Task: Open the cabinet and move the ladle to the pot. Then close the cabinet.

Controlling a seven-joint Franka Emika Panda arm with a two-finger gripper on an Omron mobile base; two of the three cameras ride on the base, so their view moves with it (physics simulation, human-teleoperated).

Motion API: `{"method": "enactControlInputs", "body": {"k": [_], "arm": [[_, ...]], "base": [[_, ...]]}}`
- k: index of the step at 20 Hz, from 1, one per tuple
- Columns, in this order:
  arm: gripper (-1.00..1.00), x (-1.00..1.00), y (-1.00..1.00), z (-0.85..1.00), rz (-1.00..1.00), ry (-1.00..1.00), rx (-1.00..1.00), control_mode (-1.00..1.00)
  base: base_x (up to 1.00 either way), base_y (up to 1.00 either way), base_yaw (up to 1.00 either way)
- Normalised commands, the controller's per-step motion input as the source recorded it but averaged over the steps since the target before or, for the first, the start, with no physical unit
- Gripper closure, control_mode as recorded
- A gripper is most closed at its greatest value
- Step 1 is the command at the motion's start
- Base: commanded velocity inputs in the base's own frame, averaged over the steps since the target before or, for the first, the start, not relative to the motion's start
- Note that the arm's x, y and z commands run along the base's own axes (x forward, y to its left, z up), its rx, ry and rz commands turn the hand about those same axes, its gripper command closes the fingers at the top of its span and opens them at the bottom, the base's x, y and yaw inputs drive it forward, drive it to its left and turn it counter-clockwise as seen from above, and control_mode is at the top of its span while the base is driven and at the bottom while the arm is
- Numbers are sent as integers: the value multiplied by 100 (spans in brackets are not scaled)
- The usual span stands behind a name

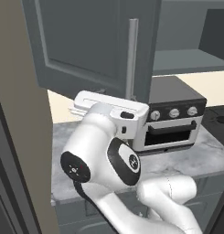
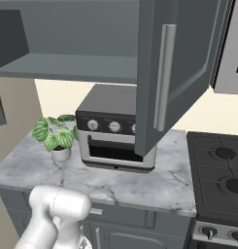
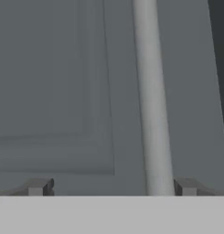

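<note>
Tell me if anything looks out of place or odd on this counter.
Nothing spilled or damaged. The cabinet door hangs partly open over the toaster oven, as the task needs. The potted plant stands upright on the marble counter. The open gripper faces the door's handle.

Dark grey cabinet [image 2: 188,63], silver-handled door swung partly open.

base views flank cabinet door [image 1: 95,41], hand view close

The white arm [image 1: 109,155] folds upward from its base, elbow bent, hand raised. The gripper [image 3: 111,187] has its jaws spread wide, holding nothing.
</note>
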Motion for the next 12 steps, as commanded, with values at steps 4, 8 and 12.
{"method": "enactControlInputs", "body": {"k": [4,8,12], "arm": [[-100,100,-25,0,-7,1,0,-100],[-100,100,-40,0,-2,4,1,-100],[-100,100,-56,0,0,4,4,-100]], "base": [[0,0,0],[0,0,0],[0,0,0]]}}
